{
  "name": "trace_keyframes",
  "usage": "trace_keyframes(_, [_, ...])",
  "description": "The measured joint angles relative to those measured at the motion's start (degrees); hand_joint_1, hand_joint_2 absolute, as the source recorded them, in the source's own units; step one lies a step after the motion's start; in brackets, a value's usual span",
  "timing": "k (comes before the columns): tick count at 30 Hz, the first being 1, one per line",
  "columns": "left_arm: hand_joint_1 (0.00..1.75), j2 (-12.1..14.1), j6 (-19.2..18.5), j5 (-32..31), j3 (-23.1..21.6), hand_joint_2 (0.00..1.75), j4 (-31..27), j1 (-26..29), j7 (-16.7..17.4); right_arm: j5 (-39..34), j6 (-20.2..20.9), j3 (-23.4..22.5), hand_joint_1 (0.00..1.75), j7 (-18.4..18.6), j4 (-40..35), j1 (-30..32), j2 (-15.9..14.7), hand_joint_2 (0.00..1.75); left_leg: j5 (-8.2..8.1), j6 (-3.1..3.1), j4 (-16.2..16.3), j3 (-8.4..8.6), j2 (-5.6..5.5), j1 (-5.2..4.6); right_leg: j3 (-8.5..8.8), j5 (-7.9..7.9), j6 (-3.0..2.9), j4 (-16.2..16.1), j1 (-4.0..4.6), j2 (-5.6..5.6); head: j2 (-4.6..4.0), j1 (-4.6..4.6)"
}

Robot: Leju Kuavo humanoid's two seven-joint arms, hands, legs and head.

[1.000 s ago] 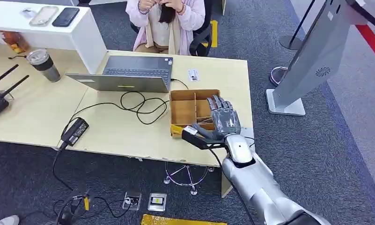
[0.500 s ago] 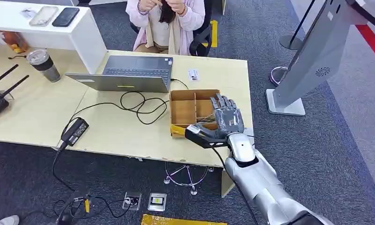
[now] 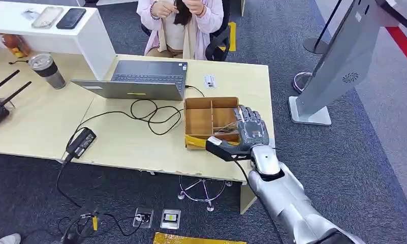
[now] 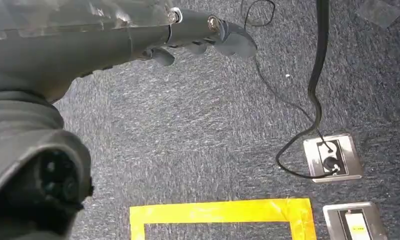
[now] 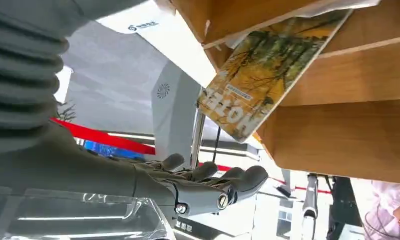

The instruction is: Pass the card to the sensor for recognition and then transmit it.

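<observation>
Right hand [image 3: 249, 131] has drifted rightward along the wooden divided box [image 3: 198, 122], fingers [image 3: 247, 116] spread wide and holding nothing. Just beyond the fingertips, the card [image 5: 267, 70] leans inside a compartment, so the pickup is not yet made.

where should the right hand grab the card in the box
Judging by its pose, take the card by its free corner that sticks out past the wooden box wall. It leans tilted in a compartment, so the right hand, open beside the box, should come from that open side and pinch both faces, thumb under, fingers above.
</observation>
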Motion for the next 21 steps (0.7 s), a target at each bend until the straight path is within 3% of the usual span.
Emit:
trace_keyframes(9, [0.00, -0.17, -0.50, -1.38, 1.44, 0.00, -0.17, -0.34, 0.63, 0.13, 1.44, -0.92, 0.00, -1.07, 0.79, -2.94, -0.09, 1.75, 0.00, 0.00, 0.00, -0.01, 0.00, 0.00, 0.00, 0.01, 0.01, 0.00, 0.00, 0.01, 0.00, 0.00])
trace_keyframes(21, [0.00, -0.48, -0.55, -1.99, 2.75, 0.00, -0.17, -1.07, 0.76, 0.59, 3.80, -0.90, 0.00, -3.45, 0.74, -3.83, 3.63, 1.75, 0.00, 0.00, -0.01, -0.01, 0.00, 0.02, 0.01, 0.00, 0.00, 0.01, 0.01, 0.03, 0.00, 0.00])
